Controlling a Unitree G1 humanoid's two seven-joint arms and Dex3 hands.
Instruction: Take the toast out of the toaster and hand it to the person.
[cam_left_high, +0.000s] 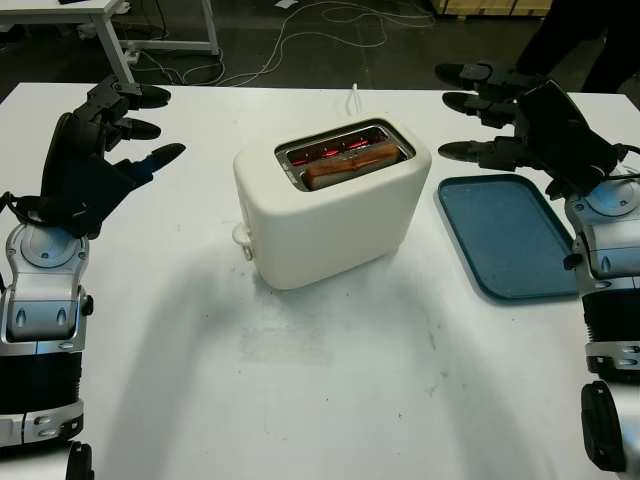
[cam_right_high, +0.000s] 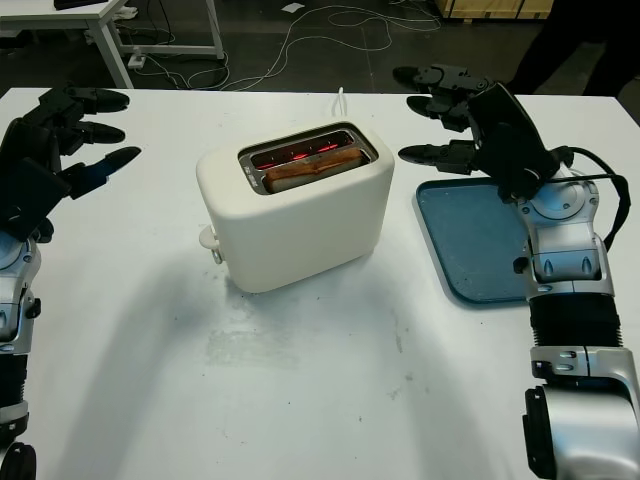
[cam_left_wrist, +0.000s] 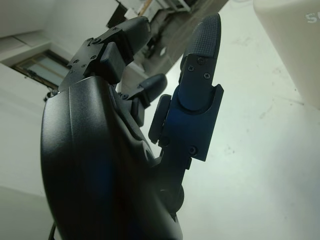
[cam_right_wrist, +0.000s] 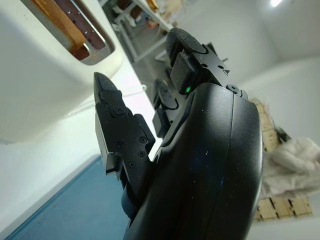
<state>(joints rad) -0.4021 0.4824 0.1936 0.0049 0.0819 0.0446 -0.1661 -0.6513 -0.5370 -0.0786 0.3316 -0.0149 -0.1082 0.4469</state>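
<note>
A cream toaster (cam_left_high: 330, 205) stands mid-table with a slice of toast (cam_left_high: 350, 165) in its front slot; the slots glow red inside. My left hand (cam_left_high: 120, 125) is raised at the table's left, open, well apart from the toaster. Held up to the right of the toaster, my right hand (cam_left_high: 490, 115) is open, above the far end of a blue tray (cam_left_high: 510, 240). The toast (cam_right_wrist: 57, 20) and toaster (cam_right_wrist: 40, 75) also appear in the right wrist view beyond my fingers (cam_right_wrist: 117, 135).
The blue tray lies flat at the right side of the white table (cam_left_high: 320, 380). A white cord (cam_left_high: 355, 98) runs back from the toaster. Beyond the far edge is a dark floor with cables and a white desk (cam_left_high: 110, 25). A person's dark clothing (cam_left_high: 590, 40) shows at the back right.
</note>
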